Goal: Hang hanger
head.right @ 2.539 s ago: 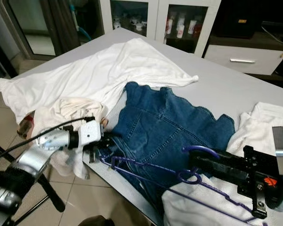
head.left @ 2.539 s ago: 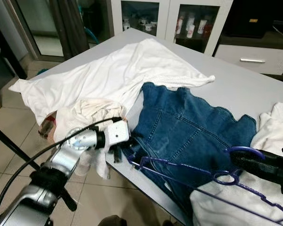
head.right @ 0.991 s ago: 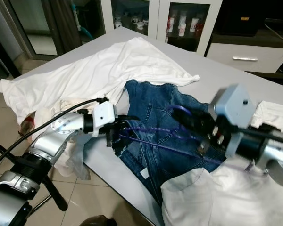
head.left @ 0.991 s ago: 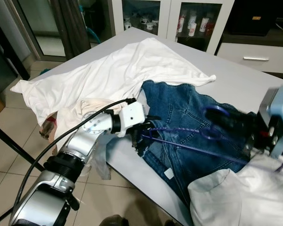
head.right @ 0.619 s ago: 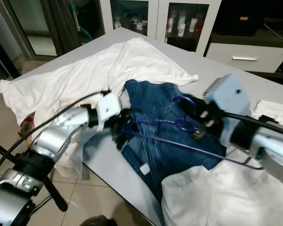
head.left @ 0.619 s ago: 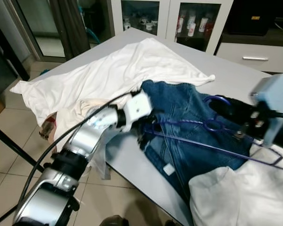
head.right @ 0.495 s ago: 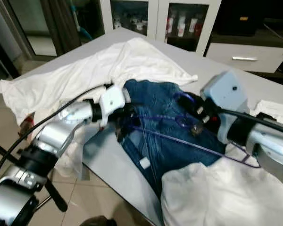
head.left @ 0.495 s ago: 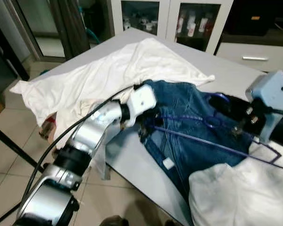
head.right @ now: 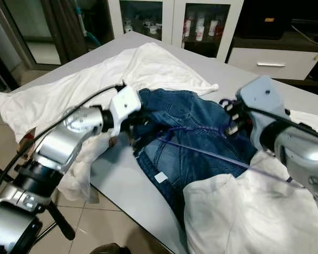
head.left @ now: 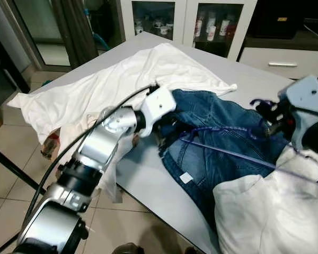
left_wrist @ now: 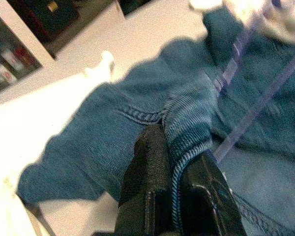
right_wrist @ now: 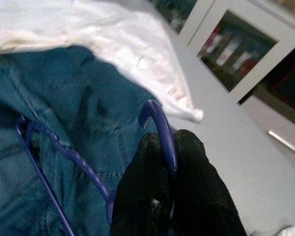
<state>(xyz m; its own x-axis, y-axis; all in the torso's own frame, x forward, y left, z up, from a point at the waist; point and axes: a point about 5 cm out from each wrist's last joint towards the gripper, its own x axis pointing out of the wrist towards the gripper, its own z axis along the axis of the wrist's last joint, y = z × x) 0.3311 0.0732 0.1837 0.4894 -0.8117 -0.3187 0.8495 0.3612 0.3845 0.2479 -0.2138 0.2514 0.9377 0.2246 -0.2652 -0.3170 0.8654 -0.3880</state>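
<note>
The purple hanger (head.right: 212, 152) runs in plain view across the blue denim garment; wrist views blurred.

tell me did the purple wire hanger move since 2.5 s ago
Yes. The purple wire hanger, shut in the right gripper, went from the grey table's near edge up over the blue denim garment, toward the white cabinets.

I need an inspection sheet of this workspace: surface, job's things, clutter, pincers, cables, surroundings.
Surface: grey table, mostly covered by laundry.
Job's things: purple wire hanger lies across the blue denim garment.
Clutter: large white sheet; white garment at the near edge.
Pincers: left pincer shut on a denim seam; right pincer shut on the hanger's hook.
Cables: black cable runs along the left arm.
Surroundings: white glass-door cabinet with bottles; tiled floor.
</note>
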